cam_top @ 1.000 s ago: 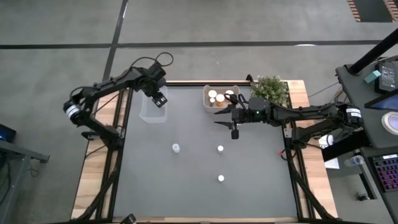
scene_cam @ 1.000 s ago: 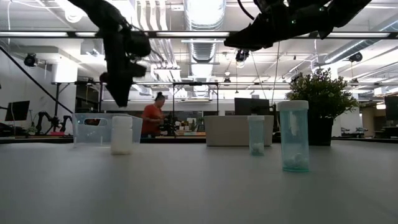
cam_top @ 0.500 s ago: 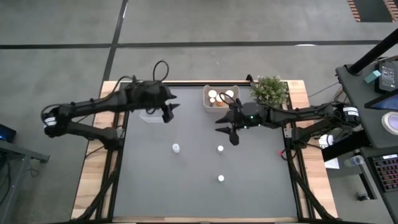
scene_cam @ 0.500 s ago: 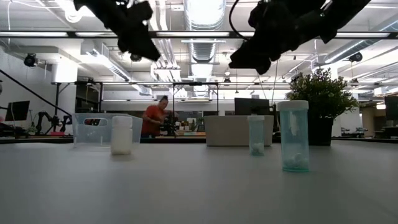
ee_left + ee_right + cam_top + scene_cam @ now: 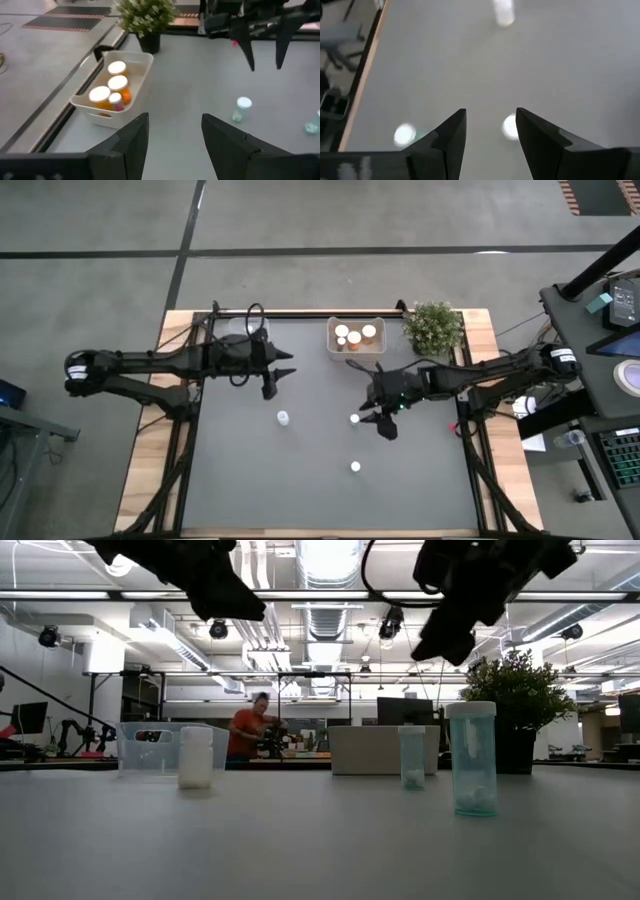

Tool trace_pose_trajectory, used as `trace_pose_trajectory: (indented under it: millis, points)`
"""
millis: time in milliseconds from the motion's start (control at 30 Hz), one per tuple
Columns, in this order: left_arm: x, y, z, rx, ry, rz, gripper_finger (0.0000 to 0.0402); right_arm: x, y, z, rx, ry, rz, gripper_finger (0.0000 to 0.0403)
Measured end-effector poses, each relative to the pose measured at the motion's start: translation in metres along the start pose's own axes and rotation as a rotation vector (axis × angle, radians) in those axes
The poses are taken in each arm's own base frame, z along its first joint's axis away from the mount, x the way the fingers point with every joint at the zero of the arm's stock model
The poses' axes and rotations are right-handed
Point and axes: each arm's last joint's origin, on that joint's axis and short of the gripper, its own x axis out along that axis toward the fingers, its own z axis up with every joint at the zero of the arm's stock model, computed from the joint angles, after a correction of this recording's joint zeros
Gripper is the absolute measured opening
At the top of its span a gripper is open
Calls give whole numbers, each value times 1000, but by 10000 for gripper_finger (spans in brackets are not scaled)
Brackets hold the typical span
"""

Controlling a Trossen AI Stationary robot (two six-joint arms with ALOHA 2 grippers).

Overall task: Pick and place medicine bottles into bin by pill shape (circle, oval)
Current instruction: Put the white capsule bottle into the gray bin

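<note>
Three small white-capped medicine bottles stand upright on their bases on the grey table: one [image 5: 283, 417] left of centre, one [image 5: 354, 418] at centre, one [image 5: 355, 467] nearer the front. Several orange-bodied bottles [image 5: 111, 91] stand in the white bin [image 5: 356, 350] at the far edge. My left gripper [image 5: 280, 373] hangs open in the air in front of the clear bin [image 5: 165, 747], almost level and facing right. My right gripper [image 5: 368, 402] hangs open above the centre bottle [image 5: 510, 127], slanting down toward the left. Neither gripper has anything between its fingers.
A green potted plant [image 5: 435, 325] stands at the far right corner beside the white bin. The clear bin [image 5: 240, 332] lies partly under my left arm. Wooden rails [image 5: 480, 440] border the table. A person [image 5: 245, 730] stands in the room far behind.
My left gripper has swung from above the clear bin toward the table's near edge and centre, tipping up from pointing down to almost level. My right gripper has moved from beside the white bin toward the near edge, over the centre bottle, rolling and tipping downward. The bottles have stayed put.
</note>
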Motion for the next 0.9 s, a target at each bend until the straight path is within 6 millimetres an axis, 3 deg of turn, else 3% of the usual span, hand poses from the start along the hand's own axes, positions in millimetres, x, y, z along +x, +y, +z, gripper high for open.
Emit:
trace_pose_trajectory:
  millis: [300, 433, 700, 900]
  points:
    - [1, -17, -3, 26, 0, -67, 168, 6, 34, -12, -168, -48, -116, 164]
    - [-2, -33, -8, 58, 47, -186, 168, 6, 46, -13, -192, -108, -160, 164]
    - [-20, -70, -48, 170, 408, -428, 168, 10, 54, -7, -178, -196, -156, 164]
    - [-29, -87, -66, 187, 598, -466, 168, 26, 57, 16, -212, -213, -207, 164]
